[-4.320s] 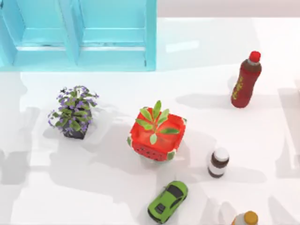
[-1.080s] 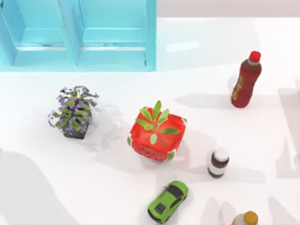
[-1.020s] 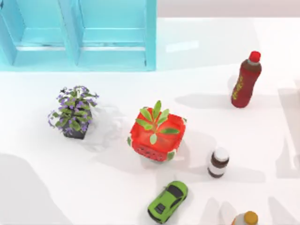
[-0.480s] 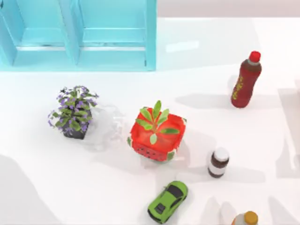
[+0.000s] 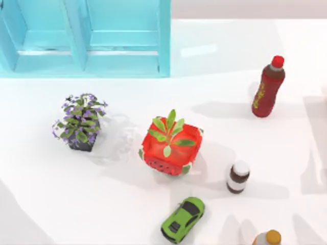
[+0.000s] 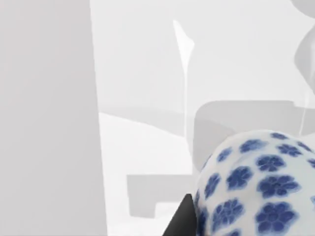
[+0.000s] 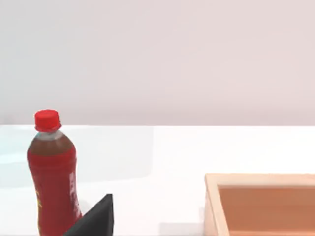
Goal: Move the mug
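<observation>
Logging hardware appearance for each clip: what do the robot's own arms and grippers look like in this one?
Little of them shows. In the left wrist view a black, wedge-shaped finger with flat faces and a sharp point juts in at the edge. The right wrist view has a similar black wedge finger, matte and plain. No cables, markings or arm links can be made out.

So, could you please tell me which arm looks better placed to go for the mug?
Probably the left: the mug is right at the left gripper, out of the top view.
</observation>
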Motion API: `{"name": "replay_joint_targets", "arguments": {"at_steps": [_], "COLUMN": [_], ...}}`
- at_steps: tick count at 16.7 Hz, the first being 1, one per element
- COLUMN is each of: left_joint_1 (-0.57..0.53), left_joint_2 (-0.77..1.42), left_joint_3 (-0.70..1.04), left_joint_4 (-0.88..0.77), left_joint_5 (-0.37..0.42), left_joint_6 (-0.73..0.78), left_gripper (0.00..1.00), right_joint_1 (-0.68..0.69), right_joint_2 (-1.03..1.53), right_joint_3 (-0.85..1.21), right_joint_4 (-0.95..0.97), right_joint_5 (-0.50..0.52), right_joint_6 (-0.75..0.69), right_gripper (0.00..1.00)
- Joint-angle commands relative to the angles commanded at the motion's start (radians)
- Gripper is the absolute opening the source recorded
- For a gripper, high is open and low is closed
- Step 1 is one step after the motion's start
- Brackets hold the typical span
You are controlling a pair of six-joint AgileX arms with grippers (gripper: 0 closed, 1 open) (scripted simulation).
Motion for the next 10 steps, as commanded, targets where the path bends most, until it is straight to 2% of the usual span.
{"name": "replay_joint_targets", "arguments": {"at_steps": [1,10], "left_joint_1": [0.0,0.0], "left_joint_2": [0.0,0.0], "left_joint_3": [0.0,0.0], "left_joint_4": [0.0,0.0], "left_joint_5": [0.0,0.0], "left_joint_6": [0.0,0.0], "left_gripper": [0.0,0.68], "right_joint_1": [0.0,0.0], "right_joint_2": [0.0,0.0], "right_joint_3": [0.0,0.0], "right_joint_4": [0.0,0.0], "right_joint_5": [0.0,0.0], "right_joint_6": [0.0,0.0], "right_gripper": [1.0,1.0]}}
